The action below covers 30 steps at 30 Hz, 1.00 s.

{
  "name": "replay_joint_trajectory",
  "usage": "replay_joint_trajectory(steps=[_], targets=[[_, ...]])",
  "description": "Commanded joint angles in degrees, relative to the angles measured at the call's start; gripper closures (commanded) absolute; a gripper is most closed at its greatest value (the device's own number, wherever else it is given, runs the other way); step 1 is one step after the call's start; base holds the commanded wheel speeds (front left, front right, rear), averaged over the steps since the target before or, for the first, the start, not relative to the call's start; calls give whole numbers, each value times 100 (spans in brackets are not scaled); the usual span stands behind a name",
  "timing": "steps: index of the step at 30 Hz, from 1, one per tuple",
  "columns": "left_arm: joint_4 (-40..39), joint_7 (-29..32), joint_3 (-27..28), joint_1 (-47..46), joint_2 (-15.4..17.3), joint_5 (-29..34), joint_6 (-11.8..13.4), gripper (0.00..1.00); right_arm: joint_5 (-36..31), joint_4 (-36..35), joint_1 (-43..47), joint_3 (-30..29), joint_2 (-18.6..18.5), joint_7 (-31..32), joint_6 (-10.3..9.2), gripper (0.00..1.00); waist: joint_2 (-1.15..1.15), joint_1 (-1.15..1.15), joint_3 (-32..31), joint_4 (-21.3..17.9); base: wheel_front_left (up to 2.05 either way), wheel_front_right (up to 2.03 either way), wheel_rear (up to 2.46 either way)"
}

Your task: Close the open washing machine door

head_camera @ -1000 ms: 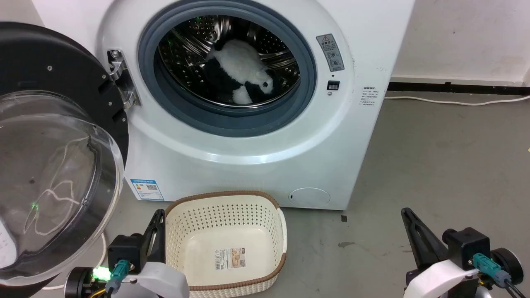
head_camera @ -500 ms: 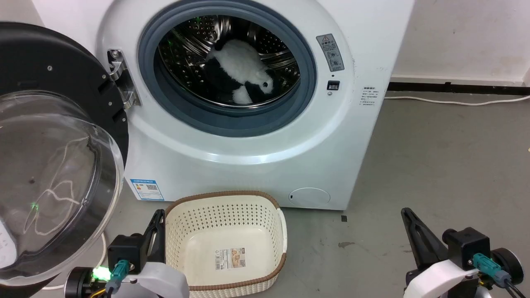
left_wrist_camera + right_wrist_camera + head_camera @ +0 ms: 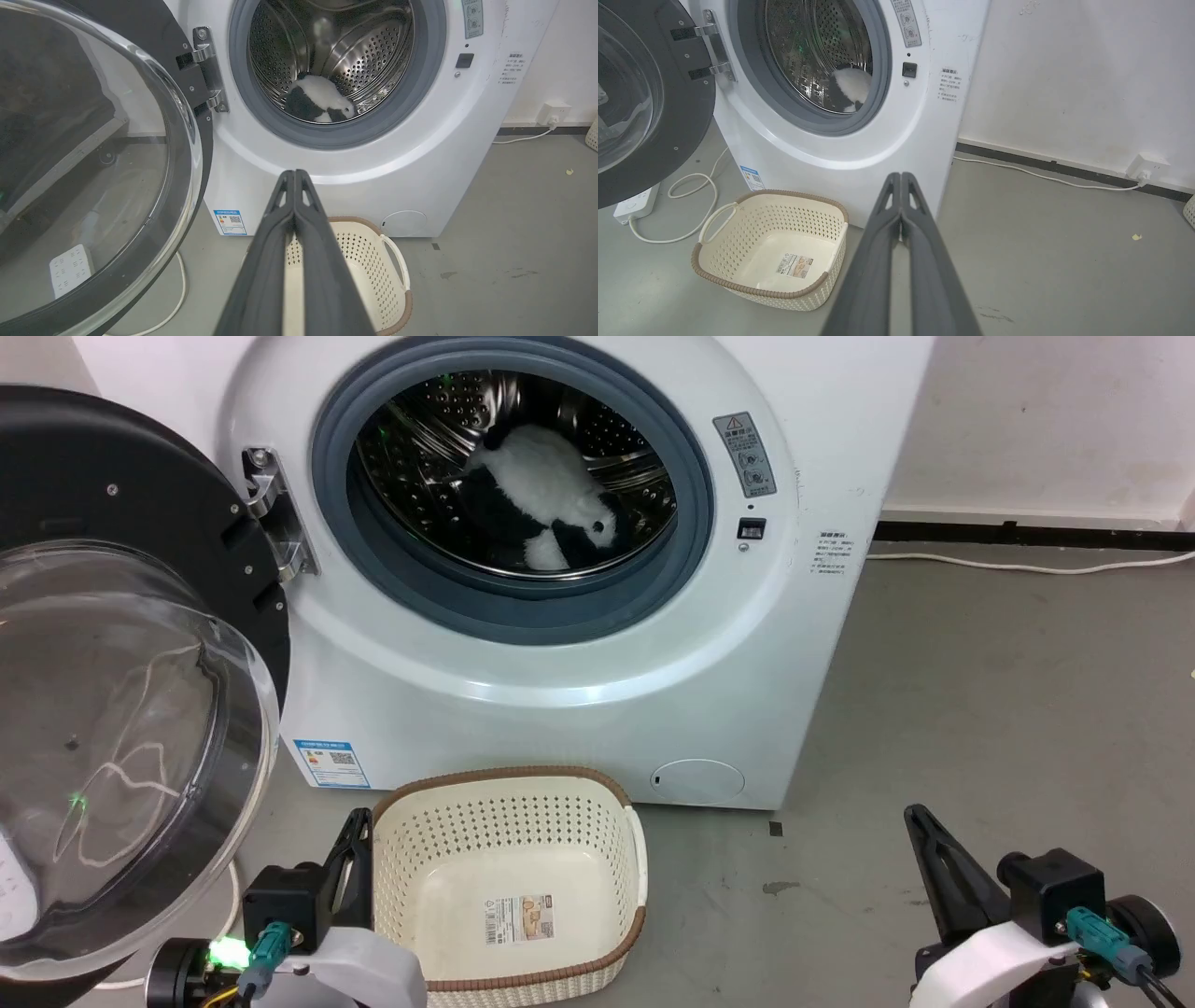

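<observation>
Washing machine door (image 3: 131,709), open left of the washing machine (image 3: 560,709): heavy, rigid; I'd push its rim. Left gripper (image 3: 294,173), right gripper (image 3: 900,175): fingers together, empty.

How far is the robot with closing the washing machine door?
Done: nothing yet; the washing machine door stands wide open, left of the washing machine. In hand: nothing; the left hand and right hand are shut, low and apart from the door. Left: reach the door and swing it shut.

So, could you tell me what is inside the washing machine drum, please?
A black-and-white plush toy lies in the steel drum of the washing machine; anything beneath it is hidden.
</observation>
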Motion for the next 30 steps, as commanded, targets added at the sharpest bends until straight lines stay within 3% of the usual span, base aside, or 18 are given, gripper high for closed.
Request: replay_joint_trajectory(steps=[1,2,3,19,30], targets=[[-24,2,9,-85,0,16,15,100,-43,-29,-80,-13,-3,3,5,100,0,0,0,0,0,0,0],[-24,2,9,-85,0,16,15,100,-43,-29,-80,-13,-3,3,5,100,0,0,0,0,0,0,0],[0,-1,0,0,0,0,0,0,1,0,0,0,0,0,0,0,0,0,0,0,0,0,0],[-44,-158,-39,-5,9,-9,-33,0,113,38,6,-47,0,-157,0,0,0,0,0,48,0,0,0],[-71,-289,-56,13,28,-27,-62,0,215,34,21,12,-1,-289,1,0,0,0,-28,318,0,0,0]])
